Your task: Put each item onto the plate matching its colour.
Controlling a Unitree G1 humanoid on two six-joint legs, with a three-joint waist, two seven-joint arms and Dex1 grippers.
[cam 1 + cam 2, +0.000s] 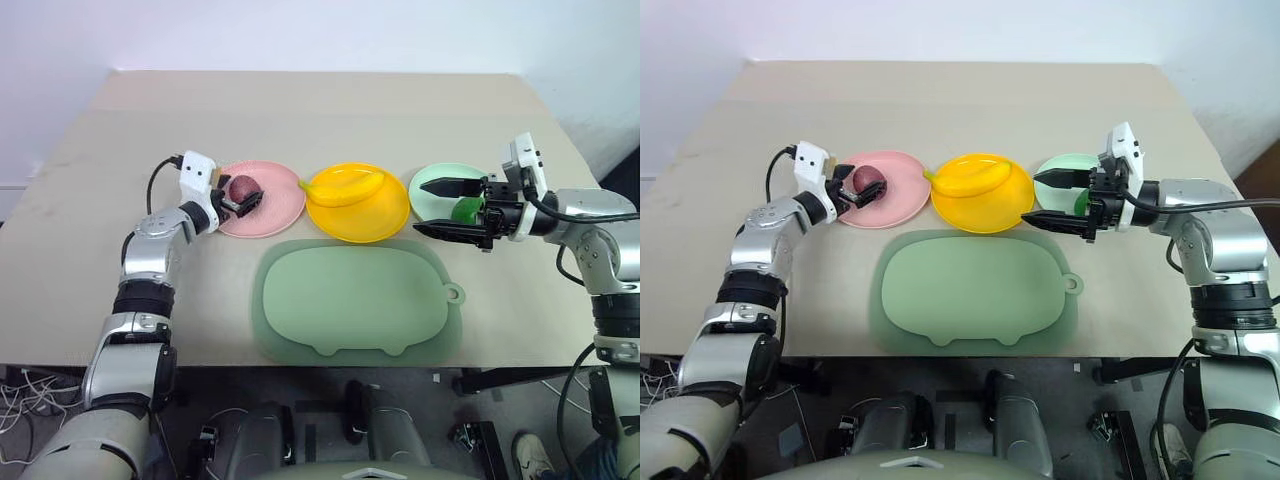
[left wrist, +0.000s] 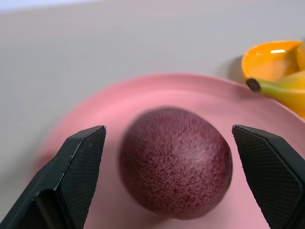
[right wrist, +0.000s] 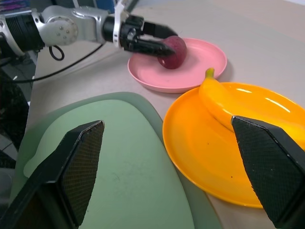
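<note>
Your left tool (image 1: 240, 199) stands released, its fingers (image 2: 78, 164) spread either side of the red-purple fruit (image 2: 175, 162) with a clear gap on both flanks; the fruit rests on the pink plate (image 1: 285, 208), toward the worktop's left half and short of its far edge. Judged from this, the placement itself looks complete and the step in hand is the withdrawal. Draw the left tool straight back along its own line, level, so neither finger clips the round fruit and rolls it off the shallow rim. Your right tool (image 1: 452, 210) is likewise released and empty, hanging at the mint green plate (image 1: 430, 190), which carries the dark green fruit (image 1: 466, 210). The banana (image 1: 345, 188) lies on the yellow plate (image 1: 385, 225) in the middle. The pig-shaped mat (image 1: 355, 298) nearer the front edge is bare. All three items appear matched; confirm each sits settled.
</note>
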